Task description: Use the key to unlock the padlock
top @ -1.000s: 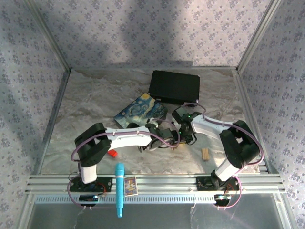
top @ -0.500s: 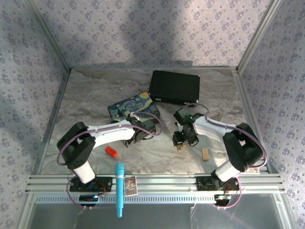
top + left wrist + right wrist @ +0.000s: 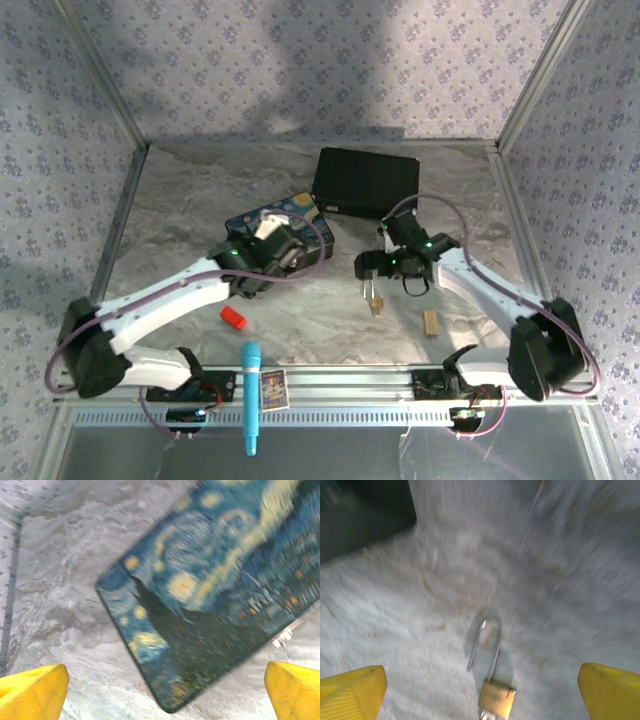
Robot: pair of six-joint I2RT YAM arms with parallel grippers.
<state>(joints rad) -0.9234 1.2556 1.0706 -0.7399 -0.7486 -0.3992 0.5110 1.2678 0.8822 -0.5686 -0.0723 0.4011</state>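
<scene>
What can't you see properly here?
Right wrist view: the padlock is blurred and cut off by the bottom edge, so a key there cannot be told.
Top view: the padlock is too small to judge its shackle.
Left wrist view: the starry box is blurred, running off the frame.

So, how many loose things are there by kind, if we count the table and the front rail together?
boxes: 2 (black box, starry-night box)
padlock: 1
wooden block: 1
red piece: 1
blue pen: 1
picture card: 1
total: 7
</scene>
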